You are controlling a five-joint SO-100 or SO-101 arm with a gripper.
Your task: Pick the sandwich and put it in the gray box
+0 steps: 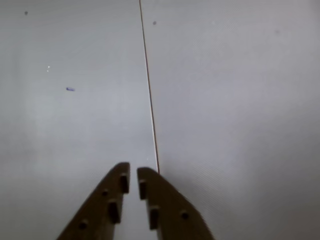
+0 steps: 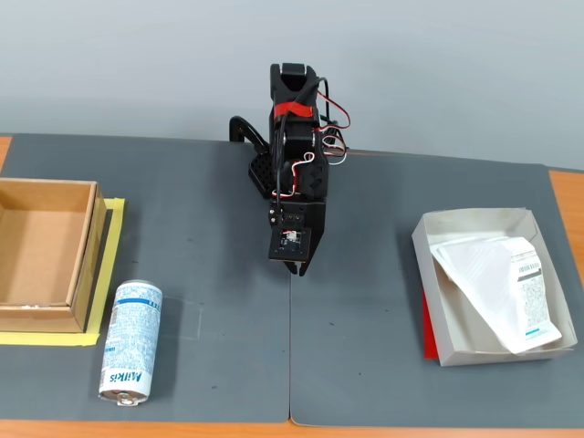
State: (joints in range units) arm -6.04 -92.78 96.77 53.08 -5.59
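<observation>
your gripper (image 1: 133, 175) shows its two brown fingers nearly together with only a thin gap and nothing between them, hanging over the seam in the gray mat (image 1: 225, 100). the sandwich (image 2: 500, 283) already lies inside the gray box (image 2: 438, 342), tilted against its far wall, so the placing looks done to me. your best move is to stay clear of the box and hold the arm (image 2: 294, 173) folded at the mat's middle. left of the arm, well apart from the box, the milkis can (image 2: 130, 339) lies on its side just beside the brown cardboard box (image 2: 41, 315) on yellow tape; neither blocks you.
</observation>
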